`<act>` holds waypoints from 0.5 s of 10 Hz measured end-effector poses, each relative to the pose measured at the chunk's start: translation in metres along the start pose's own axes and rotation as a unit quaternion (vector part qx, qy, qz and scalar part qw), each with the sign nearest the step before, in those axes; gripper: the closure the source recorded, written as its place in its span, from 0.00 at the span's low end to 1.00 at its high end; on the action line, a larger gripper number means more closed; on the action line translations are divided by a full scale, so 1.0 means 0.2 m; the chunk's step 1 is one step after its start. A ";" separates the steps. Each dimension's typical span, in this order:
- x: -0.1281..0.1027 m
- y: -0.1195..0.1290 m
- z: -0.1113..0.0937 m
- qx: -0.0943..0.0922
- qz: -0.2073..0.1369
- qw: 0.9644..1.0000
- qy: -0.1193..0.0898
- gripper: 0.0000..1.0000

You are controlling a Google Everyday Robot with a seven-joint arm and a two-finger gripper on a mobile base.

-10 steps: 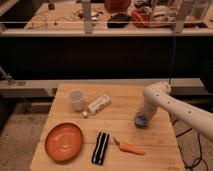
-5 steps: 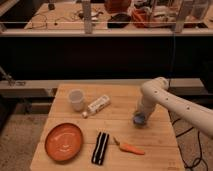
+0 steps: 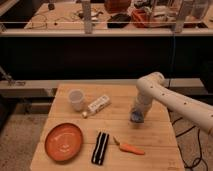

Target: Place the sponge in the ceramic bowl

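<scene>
The ceramic bowl [image 3: 64,141], orange-red and shallow, sits at the table's front left. My gripper [image 3: 136,118] points down over the right-middle of the table, at the end of the white arm [image 3: 165,95] that comes in from the right. It is shut on the sponge [image 3: 135,119], a small blue-grey block that shows between the fingers, lifted clear of the tabletop. The sponge is well to the right of the bowl.
On the wooden table [image 3: 60,100] stand a white cup [image 3: 76,99] and a white labelled tube [image 3: 97,105] at the back left. A black striped item [image 3: 100,148] and an orange carrot-like piece [image 3: 128,147] lie between bowl and gripper. A cluttered bench runs behind.
The gripper with the sponge has shifted slightly to the left and the arm's elbow has risen a little. Nothing else on the table has moved.
</scene>
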 end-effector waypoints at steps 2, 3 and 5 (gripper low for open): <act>-0.05 -0.06 -0.04 -0.006 -0.015 1.000 -0.004 1.00; -0.07 -0.08 -0.06 -0.009 -0.020 1.000 -0.005 1.00; -0.12 -0.18 -0.08 -0.009 -0.029 1.000 -0.005 1.00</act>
